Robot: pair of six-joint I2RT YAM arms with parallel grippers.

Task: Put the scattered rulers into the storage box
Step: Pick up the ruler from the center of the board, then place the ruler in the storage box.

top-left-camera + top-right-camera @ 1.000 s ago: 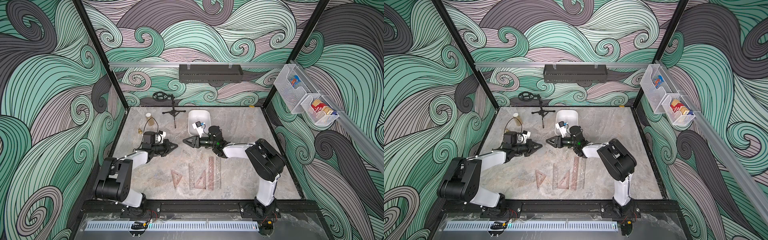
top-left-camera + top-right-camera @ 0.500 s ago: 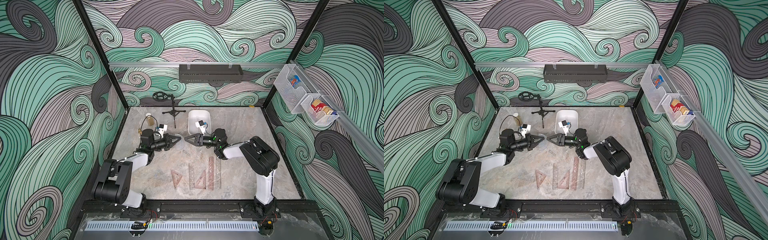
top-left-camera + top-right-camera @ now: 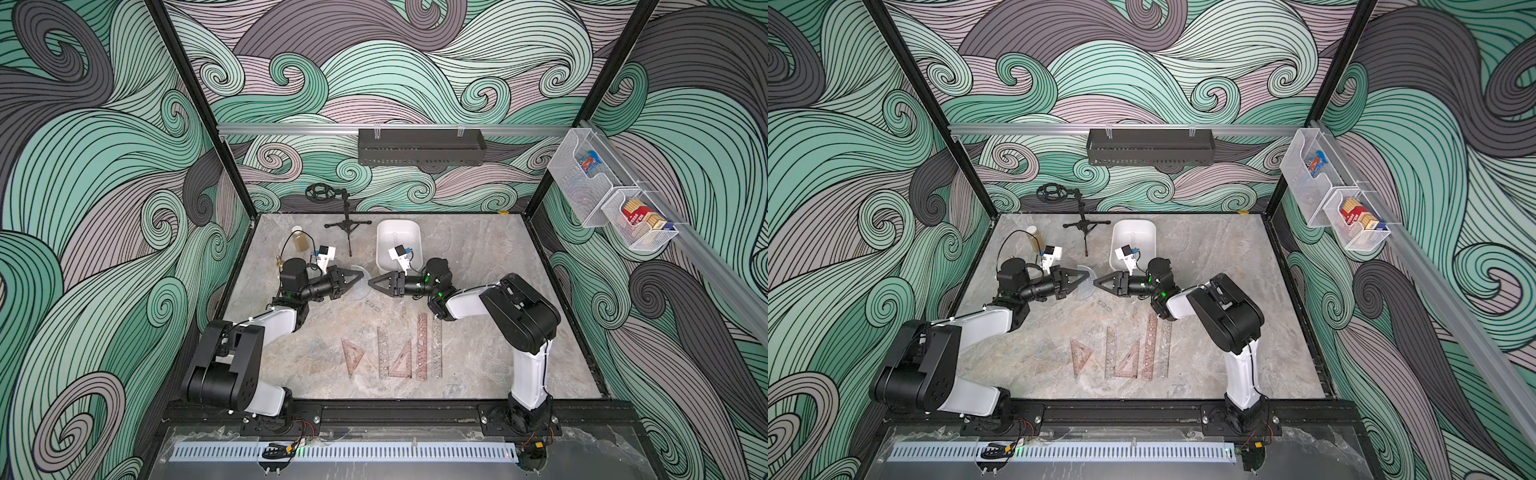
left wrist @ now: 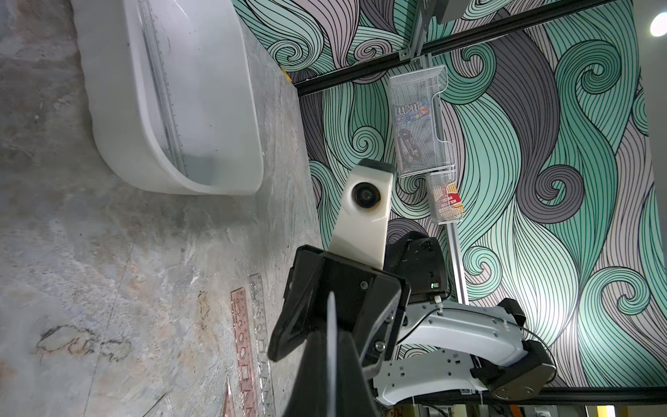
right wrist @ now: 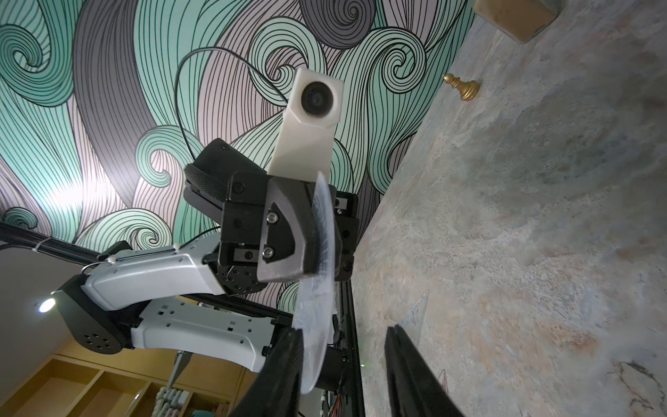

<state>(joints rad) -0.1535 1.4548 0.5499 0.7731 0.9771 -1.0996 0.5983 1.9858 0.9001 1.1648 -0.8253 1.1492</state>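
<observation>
As both arms meet nose to nose over the middle, we're looking at a grey-beige marbled counter (image 3: 478,257) boxed in by walls of green, mauve and grey swirls, with black posts at the corners. The left end effector (image 3: 358,275) is pressed together, pinching the clear protractor (image 3: 360,289). The right end effector (image 3: 371,283) faces it with fingers spread, and in the right wrist view the protractor's edge sits between them, close to one finger.

Count time: one protractor. Three straight rulers (image 3: 422,347) lie side by side near the front, with two set squares (image 3: 352,355) among them. One clear ruler (image 4: 162,90) is already inside the white storage box (image 3: 399,230) at the back.

Extras: one bottle (image 3: 300,242), one gold pawn (image 5: 462,88), one black tripod (image 3: 348,226), one black shelf (image 3: 420,146), two mesh baskets (image 3: 582,178).
</observation>
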